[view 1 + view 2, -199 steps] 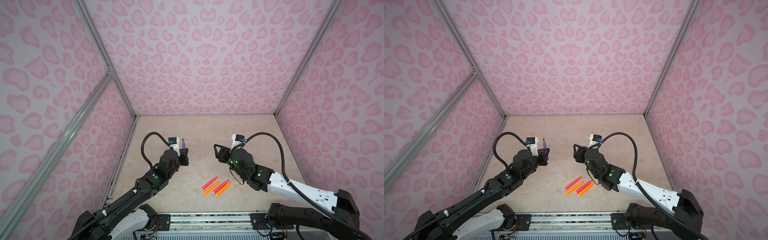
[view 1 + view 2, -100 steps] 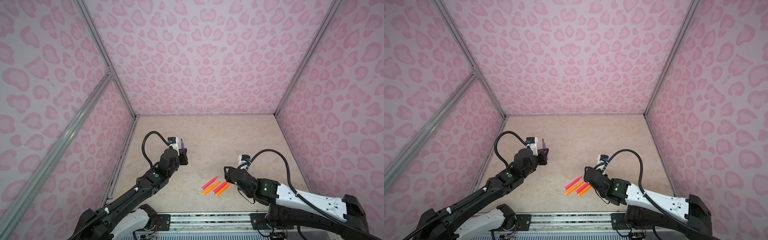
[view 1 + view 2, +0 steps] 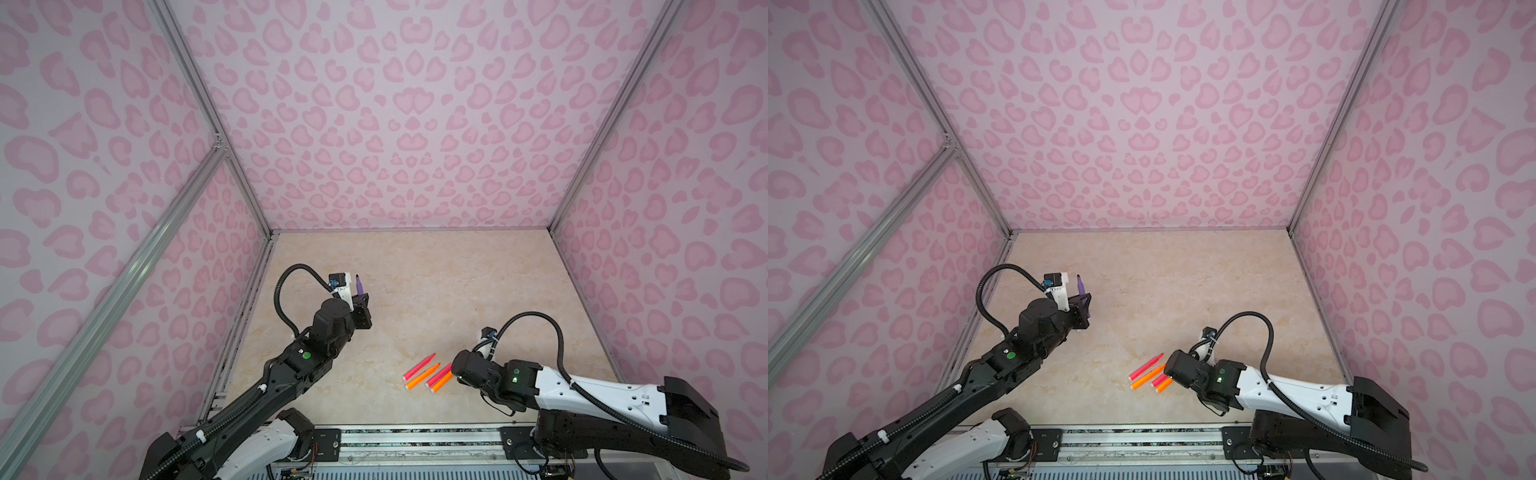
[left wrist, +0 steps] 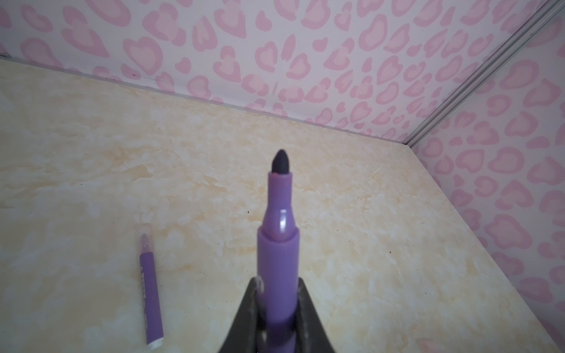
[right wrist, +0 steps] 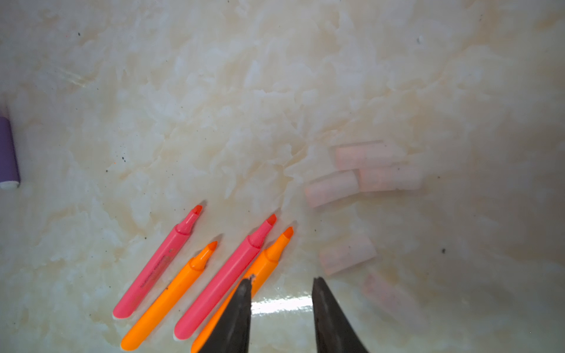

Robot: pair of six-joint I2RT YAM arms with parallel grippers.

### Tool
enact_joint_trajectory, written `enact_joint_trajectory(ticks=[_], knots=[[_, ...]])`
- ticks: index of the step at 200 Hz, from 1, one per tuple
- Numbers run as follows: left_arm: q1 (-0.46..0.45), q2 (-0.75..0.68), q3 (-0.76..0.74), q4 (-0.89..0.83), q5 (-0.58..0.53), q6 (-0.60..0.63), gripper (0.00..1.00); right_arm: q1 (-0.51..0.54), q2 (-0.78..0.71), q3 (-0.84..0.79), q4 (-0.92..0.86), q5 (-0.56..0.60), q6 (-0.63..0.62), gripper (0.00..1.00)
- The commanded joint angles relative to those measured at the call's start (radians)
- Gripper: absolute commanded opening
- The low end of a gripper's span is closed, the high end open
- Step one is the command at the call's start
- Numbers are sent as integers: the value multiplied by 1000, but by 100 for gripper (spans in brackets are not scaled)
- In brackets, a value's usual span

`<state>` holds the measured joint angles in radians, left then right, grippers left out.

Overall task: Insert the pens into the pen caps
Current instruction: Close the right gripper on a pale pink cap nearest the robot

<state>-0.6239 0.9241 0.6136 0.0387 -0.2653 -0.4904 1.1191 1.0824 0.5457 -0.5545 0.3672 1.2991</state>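
Note:
My left gripper (image 4: 278,290) is shut on a purple pen (image 4: 278,244), which it holds above the table with the dark tip up, as both top views show (image 3: 359,286) (image 3: 1080,286). A second purple pen (image 4: 149,284) lies on the table with a clear cap over its tip. Two pink and two orange pens lie side by side (image 5: 159,262) (image 5: 174,293) (image 5: 226,275) (image 5: 270,255). My right gripper (image 5: 282,281) hangs open just over the table beside the nearest orange pen, with nothing between its fingers. Several clear pen caps (image 5: 347,253) (image 5: 331,188) lie just beyond it.
Pink patterned walls (image 3: 395,124) close in the beige marble table (image 3: 415,282) on three sides. A metal rail (image 3: 415,440) runs along the near edge. In the top views the right wrist (image 3: 469,368) covers its own fingers and the ends of two pens.
The right arm has swung from mid-air down toward the near edge, over the pink and orange pens, and its jaws have narrowed. The left arm has moved the purple pen slightly to the left.

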Motion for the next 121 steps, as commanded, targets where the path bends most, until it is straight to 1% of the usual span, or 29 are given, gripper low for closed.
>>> enact_joint_trajectory(ticks=[1,23,53,71,101,121], knots=[[1,-32,-11,-15,-33,15,3,17,-16,-56,-34,-92,7,33],[1,-60,-21,-11,-44,23,3,43,-4,-97,-30,-120,28,33],[1,-75,-23,-23,-64,37,3,46,33,-95,-63,-118,23,33],[2,-83,-29,-27,-85,40,3,45,25,-110,-80,-105,44,33],[1,-85,-26,-34,-91,45,3,44,-16,-144,-69,-77,58,37],[1,-92,-23,-38,-91,50,3,40,-17,-151,-68,-55,61,40]])
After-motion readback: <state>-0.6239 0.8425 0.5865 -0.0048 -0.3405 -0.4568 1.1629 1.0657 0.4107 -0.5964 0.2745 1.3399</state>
